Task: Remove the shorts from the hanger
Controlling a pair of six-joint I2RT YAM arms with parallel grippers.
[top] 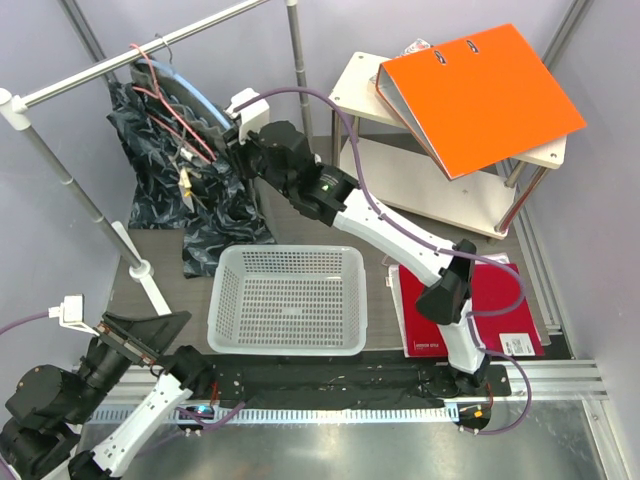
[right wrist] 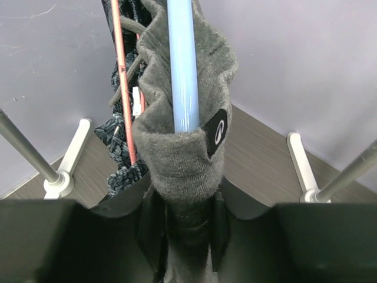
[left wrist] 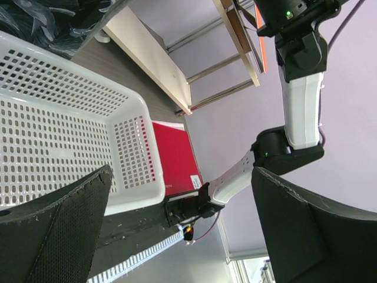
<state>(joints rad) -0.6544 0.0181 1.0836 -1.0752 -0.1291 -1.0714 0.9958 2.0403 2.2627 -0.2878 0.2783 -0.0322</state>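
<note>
The shorts' grey knit waistband (right wrist: 177, 147), with a black logo tab, is draped over a light blue hanger (right wrist: 184, 65). My right gripper (right wrist: 188, 236) is shut on the shorts just below the hanger bar. In the top view the right gripper (top: 235, 135) reaches to the blue hanger (top: 195, 92), which hangs on the rail (top: 150, 50) at the back left. My left gripper (top: 140, 335) is wide open and empty near the table's front left corner. It also shows in the left wrist view (left wrist: 182, 230), with nothing between its fingers.
A red wire hanger (top: 165, 105) with dark patterned cloth (top: 215, 215) hangs beside the blue one. A white perforated basket (top: 225, 290) stands in the middle. A red book (top: 505, 300) lies at the right. An orange binder (top: 480, 90) rests on a white shelf (top: 440, 175). The rack's foot (top: 145, 270) stands at the left.
</note>
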